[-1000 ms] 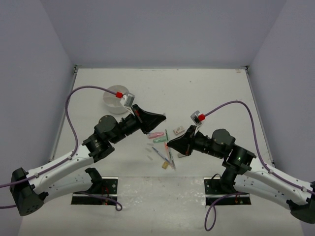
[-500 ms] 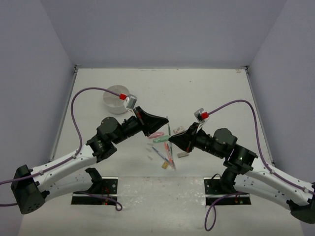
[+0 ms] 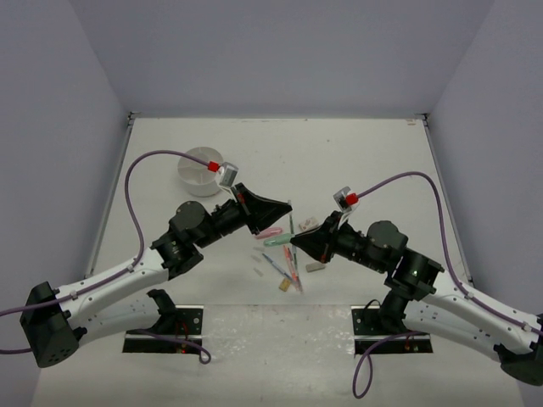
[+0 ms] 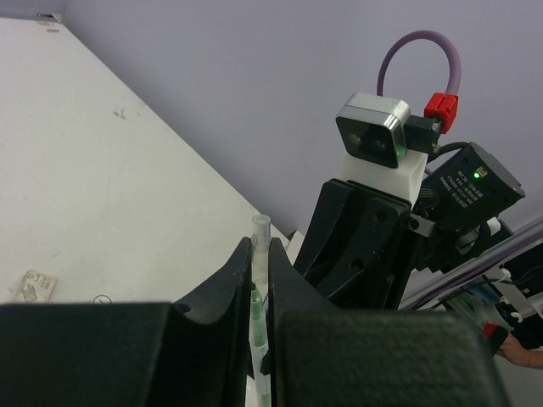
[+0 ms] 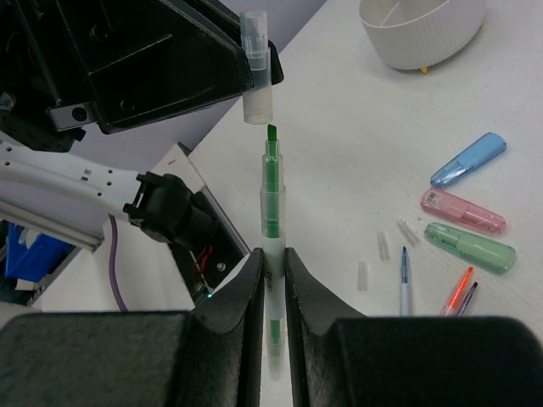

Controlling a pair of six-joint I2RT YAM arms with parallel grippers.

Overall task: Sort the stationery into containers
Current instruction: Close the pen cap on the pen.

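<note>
My right gripper [image 5: 271,254] is shut on a green pen [image 5: 271,203] and holds it upright, its chisel tip bare. My left gripper [image 4: 260,254] is shut on a clear cap [image 5: 255,76], whose open end hangs right at the pen's tip. In the top view the two grippers meet over the pile: the left gripper [image 3: 287,206] above, the right gripper [image 3: 293,242] below, the green pen [image 3: 291,225] between them. The white tub [image 3: 202,172] stands at the back left, well away from both. The cap [image 4: 260,233] pokes out past my left fingertips.
On the table under the grippers lie a blue clip [image 5: 468,159], a pink clip [image 5: 462,212], a green clip [image 5: 469,246], a blue pen [image 5: 405,280], a red pen [image 5: 458,292] and loose clear caps [image 5: 383,246]. Small erasers [image 3: 315,267] lie nearby.
The left gripper has moved slightly right and the right gripper has shifted slightly, bringing the cap and the pen's tip a little closer together. Over the last half second almost nothing has moved.
</note>
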